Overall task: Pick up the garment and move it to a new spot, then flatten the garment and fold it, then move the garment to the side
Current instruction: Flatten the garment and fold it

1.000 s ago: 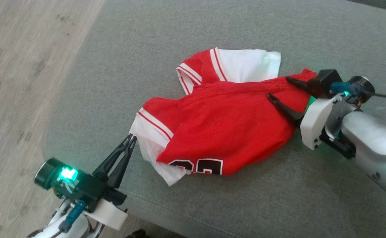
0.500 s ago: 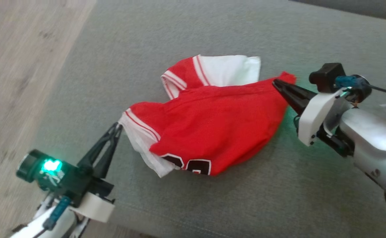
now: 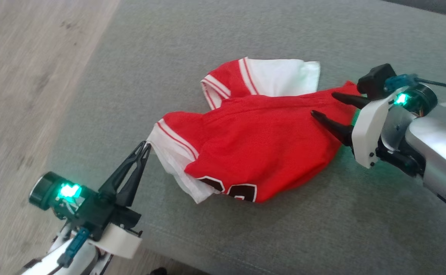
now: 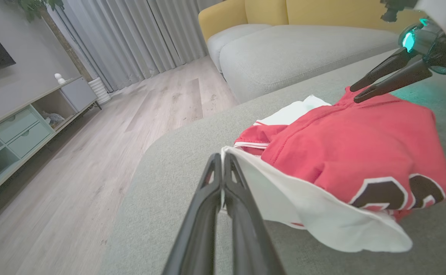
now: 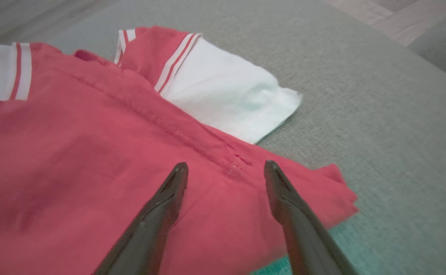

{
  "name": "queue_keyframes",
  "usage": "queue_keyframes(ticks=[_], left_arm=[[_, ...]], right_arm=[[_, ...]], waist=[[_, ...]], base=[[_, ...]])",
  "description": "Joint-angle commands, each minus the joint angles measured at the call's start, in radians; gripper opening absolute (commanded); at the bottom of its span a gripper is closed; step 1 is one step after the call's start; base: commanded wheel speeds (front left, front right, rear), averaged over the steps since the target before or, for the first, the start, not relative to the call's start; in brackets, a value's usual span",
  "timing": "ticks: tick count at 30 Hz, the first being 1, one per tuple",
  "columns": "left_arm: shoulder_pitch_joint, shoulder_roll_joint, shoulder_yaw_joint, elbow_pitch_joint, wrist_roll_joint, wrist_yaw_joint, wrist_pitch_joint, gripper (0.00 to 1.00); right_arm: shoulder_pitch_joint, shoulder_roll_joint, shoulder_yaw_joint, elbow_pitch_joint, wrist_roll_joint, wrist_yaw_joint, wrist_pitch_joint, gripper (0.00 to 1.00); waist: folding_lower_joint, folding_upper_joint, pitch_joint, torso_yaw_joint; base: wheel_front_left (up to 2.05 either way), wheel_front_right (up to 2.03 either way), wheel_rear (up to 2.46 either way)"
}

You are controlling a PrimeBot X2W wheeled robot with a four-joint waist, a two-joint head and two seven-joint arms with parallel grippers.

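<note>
Reopened, right end effector (image 3: 323,103) overhangs garment (image 3: 261,152); left end effector (image 3: 145,145) clamps its white sleeve (image 3: 166,153).

A red-and-white garment (image 3: 257,152) lies crumpled on the grey cushion (image 3: 245,38).

The left arm (image 3: 73,256) reaches up over the near left corner of the cushion (image 3: 245,30) with a green light glowing on its wrist (image 3: 68,191). The left gripper (image 3: 146,145) has its two long dark fingers pressed tight together, pinching a white edge of the garment (image 3: 261,152). The silver right arm (image 3: 437,152) comes in low from the right edge, its wrist (image 3: 400,99) also lit green, and the right gripper (image 3: 323,103) points left with its fingers spread wide over the garment's red cloth, holding nothing.
</note>
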Motion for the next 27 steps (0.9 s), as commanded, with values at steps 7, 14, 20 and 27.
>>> queue_keyframes(ticks=[7, 14, 20, 27], left_arm=[[-0.051, 0.004, 0.038, 0.009, 0.010, -0.013, -0.012, 0.00], [-0.053, 0.007, 0.063, 0.006, 0.020, -0.014, -0.012, 0.00], [-0.058, 0.032, 0.127, -0.059, 0.056, -0.003, -0.012, 0.00], [-0.058, 0.070, 0.252, -0.211, 0.077, -0.003, -0.012, 0.00]], right_arm=[[0.042, -0.036, -0.008, -0.015, -0.022, 0.007, 0.150, 0.55], [0.030, -0.044, -0.008, -0.033, 0.037, 0.007, 0.157, 0.00], [-0.036, -0.009, -0.052, 0.016, 0.158, 0.007, -0.115, 0.00], [-0.060, -0.047, -0.071, 0.030, 0.239, 0.007, -0.335, 0.00]], waist=[[0.0000, 0.0000, 0.022, 0.042], [0.0000, 0.0000, 0.009, 0.021], [0.0000, 0.0000, -0.028, -0.044], [0.0000, 0.0000, -0.098, -0.153]], base=[[0.00, 0.00, 0.00], [0.00, 0.00, 0.00], [0.00, 0.00, 0.00], [0.00, 0.00, 0.00]])
